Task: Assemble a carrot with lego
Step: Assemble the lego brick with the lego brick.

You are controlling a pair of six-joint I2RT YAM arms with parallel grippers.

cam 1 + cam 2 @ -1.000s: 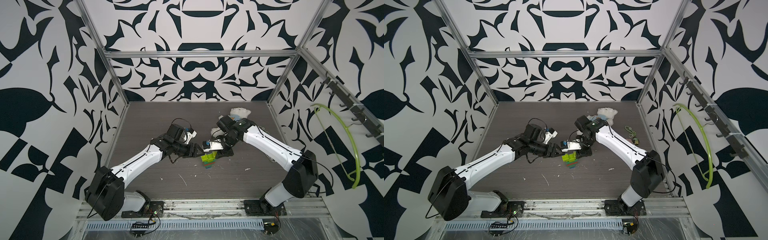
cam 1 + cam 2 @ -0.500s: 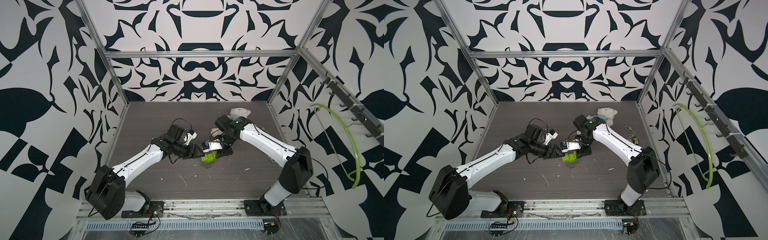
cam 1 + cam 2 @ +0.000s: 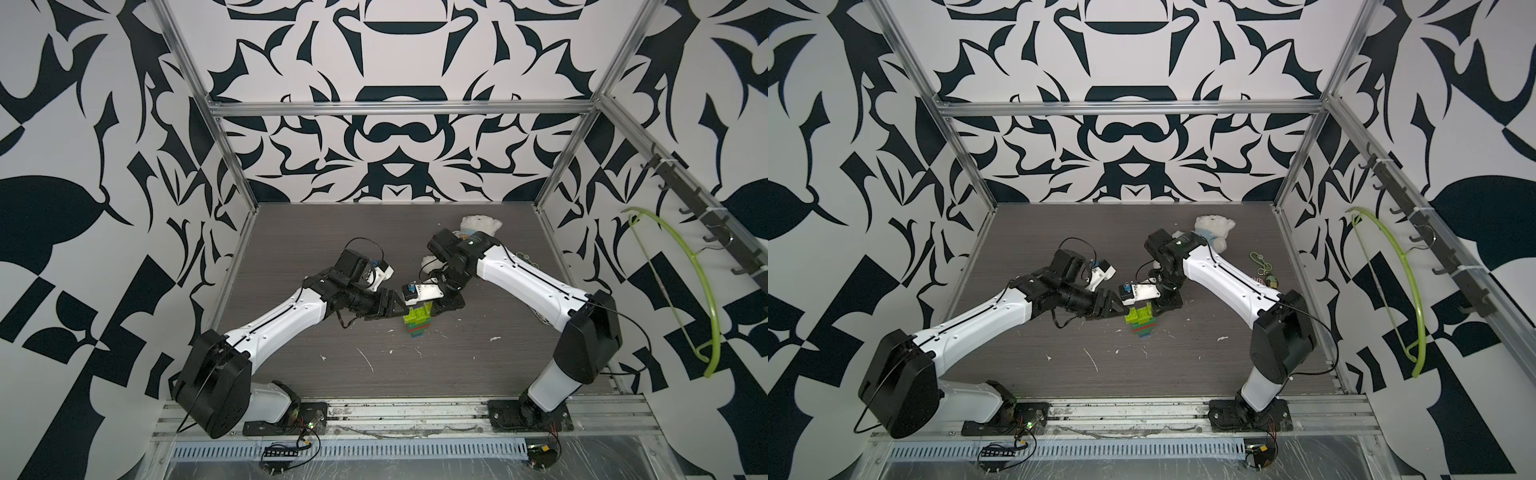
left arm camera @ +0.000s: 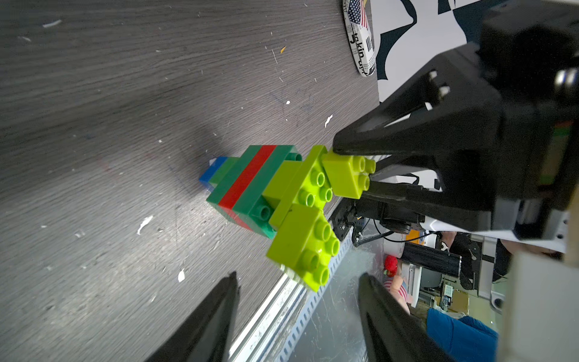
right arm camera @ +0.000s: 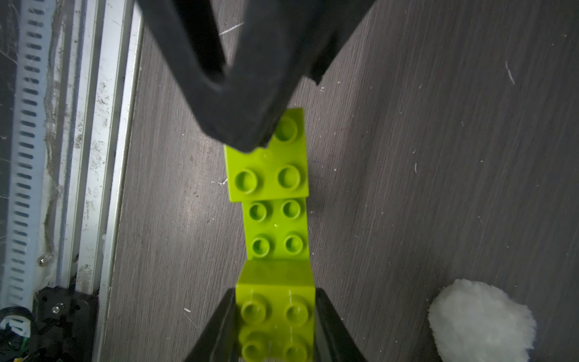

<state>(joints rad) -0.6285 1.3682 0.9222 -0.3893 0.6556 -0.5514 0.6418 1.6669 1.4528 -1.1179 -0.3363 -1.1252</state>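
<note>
Top views: against a second back, the carrot (image 3: 417, 323) keeps its spot mid-table (image 3: 332, 374) and only the right arm's elbow has swung in slightly, so I judge this a seat-and-steady on the last top brick, build near complete. Left gripper (image 3: 401, 312) sits just beside the lime top, right gripper (image 3: 432, 309) on it. Left wrist view: the carrot (image 4: 250, 185) stands on its blue tip, with dark green layers, one red band and a forked lime top; left fingers (image 4: 219, 313) are spread, gripping nothing. Right wrist view: right fingers (image 5: 225, 316) are clamped on one fork brick of the carrot (image 5: 275, 225)
</note>
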